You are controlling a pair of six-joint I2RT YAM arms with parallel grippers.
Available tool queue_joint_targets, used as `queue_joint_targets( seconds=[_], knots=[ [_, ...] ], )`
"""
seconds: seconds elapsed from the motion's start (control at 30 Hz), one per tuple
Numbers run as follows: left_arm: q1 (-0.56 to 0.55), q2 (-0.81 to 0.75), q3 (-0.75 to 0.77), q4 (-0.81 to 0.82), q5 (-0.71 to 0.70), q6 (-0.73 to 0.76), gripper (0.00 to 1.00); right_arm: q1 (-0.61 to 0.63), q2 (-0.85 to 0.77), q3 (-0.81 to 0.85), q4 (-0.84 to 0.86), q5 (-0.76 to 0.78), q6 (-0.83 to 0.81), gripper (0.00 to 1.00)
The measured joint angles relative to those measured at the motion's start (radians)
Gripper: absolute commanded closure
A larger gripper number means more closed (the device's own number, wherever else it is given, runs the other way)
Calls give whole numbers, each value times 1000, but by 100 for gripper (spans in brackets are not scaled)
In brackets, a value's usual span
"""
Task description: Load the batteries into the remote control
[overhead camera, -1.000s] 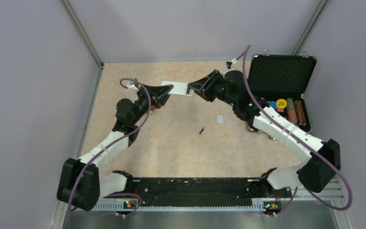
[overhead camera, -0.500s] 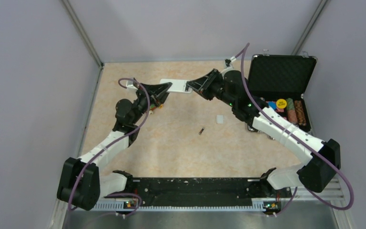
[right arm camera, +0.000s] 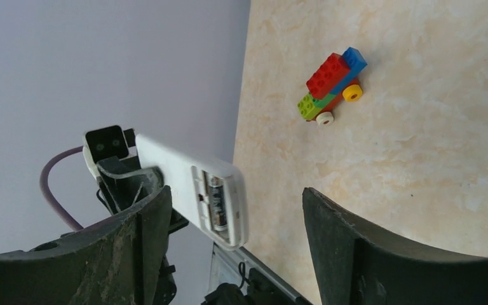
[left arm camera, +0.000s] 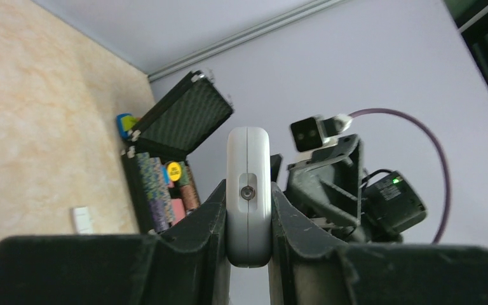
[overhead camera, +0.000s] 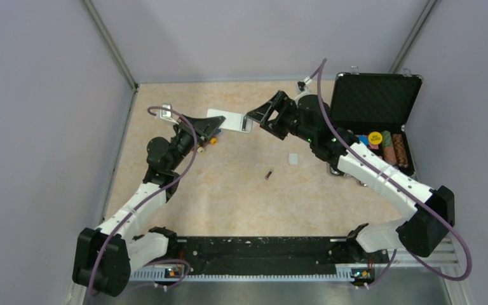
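Note:
My left gripper (overhead camera: 213, 122) is shut on the light-grey remote control (overhead camera: 230, 121) and holds it above the table; in the left wrist view the remote control (left arm camera: 248, 190) stands edge-on between the fingers. In the right wrist view the remote control (right arm camera: 194, 187) shows its open battery bay with one battery (right arm camera: 217, 202) seated in it. My right gripper (overhead camera: 252, 118) is open, its jaws spread around the remote's free end without touching it. A second battery (overhead camera: 269, 174) lies loose on the table.
A small white battery cover (overhead camera: 293, 159) lies on the table near the right arm. A toy-brick train (right arm camera: 332, 87) sits by the left arm. An open black case (overhead camera: 375, 95) of coloured chips stands at the right; it also shows in the left wrist view (left arm camera: 178, 127).
My left gripper has carried the remote control leftward and tilted it. My right gripper has let go of the remote's end and now stands open.

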Motion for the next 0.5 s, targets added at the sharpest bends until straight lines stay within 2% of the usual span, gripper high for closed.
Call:
queue_joint_targets(
  seconds=[0.13,0.3,0.5],
  knots=[
    [13,0,-14,-43,29,100,100,-32,-35,-9,-13,1,-10,41],
    [39,0,-20,-127,63,193,100,-60,-84,-16,-106,65,-37,55],
    [74,-3,-35,-233,86,248,100,-61,-15,-71,-235,138,-93,58]
  ],
)
